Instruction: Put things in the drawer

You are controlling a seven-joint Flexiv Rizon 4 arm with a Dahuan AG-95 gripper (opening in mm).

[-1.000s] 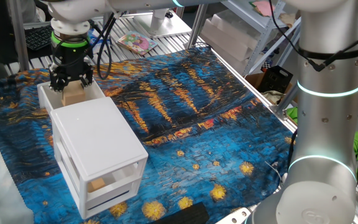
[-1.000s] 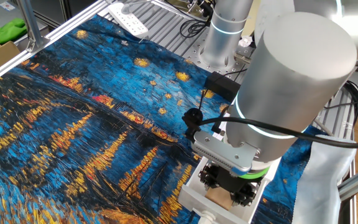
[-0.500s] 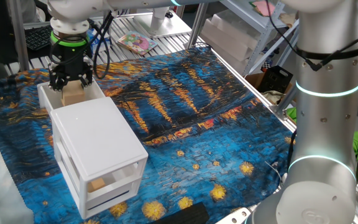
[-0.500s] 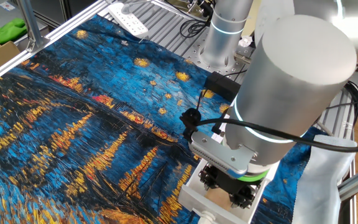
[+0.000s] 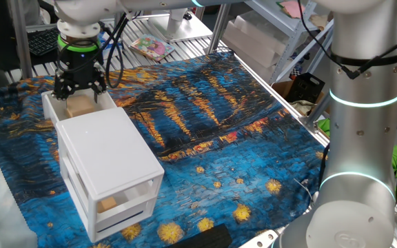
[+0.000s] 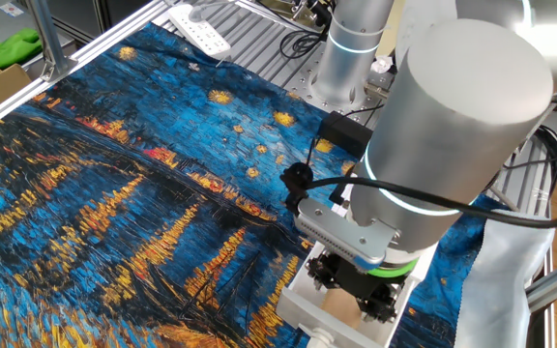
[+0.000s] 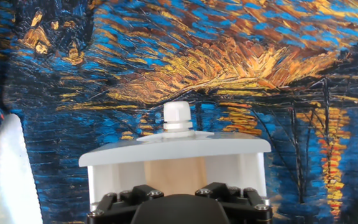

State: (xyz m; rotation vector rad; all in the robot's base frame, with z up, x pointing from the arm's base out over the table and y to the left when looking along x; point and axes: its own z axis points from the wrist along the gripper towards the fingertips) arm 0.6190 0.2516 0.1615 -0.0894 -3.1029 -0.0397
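Note:
The white cabinet [image 5: 109, 151] stands at the table's left with its top drawer [image 5: 49, 105] pulled out. A light-tan wooden block [image 5: 80, 105] lies inside that drawer. My gripper [image 5: 79, 91] hangs just above the block, fingers spread wide and not touching it. In the other fixed view the gripper [image 6: 356, 290] covers most of the drawer [image 6: 298, 307], and a bit of the block [image 6: 339, 309] shows beneath. In the hand view the drawer's front wall [image 7: 173, 150] with its white knob [image 7: 178, 116] is below me, and the block [image 7: 173, 173] sits behind it.
Another wooden block [image 5: 107, 204] lies in a lower see-through drawer. My own arm's column [image 5: 364, 138] stands at the right. A power strip [image 6: 201, 29] lies at the cloth's far edge. A cardboard box [image 5: 302, 89] and shelves stand beyond the table.
My gripper has opened wider. The block stays lying in the top drawer.

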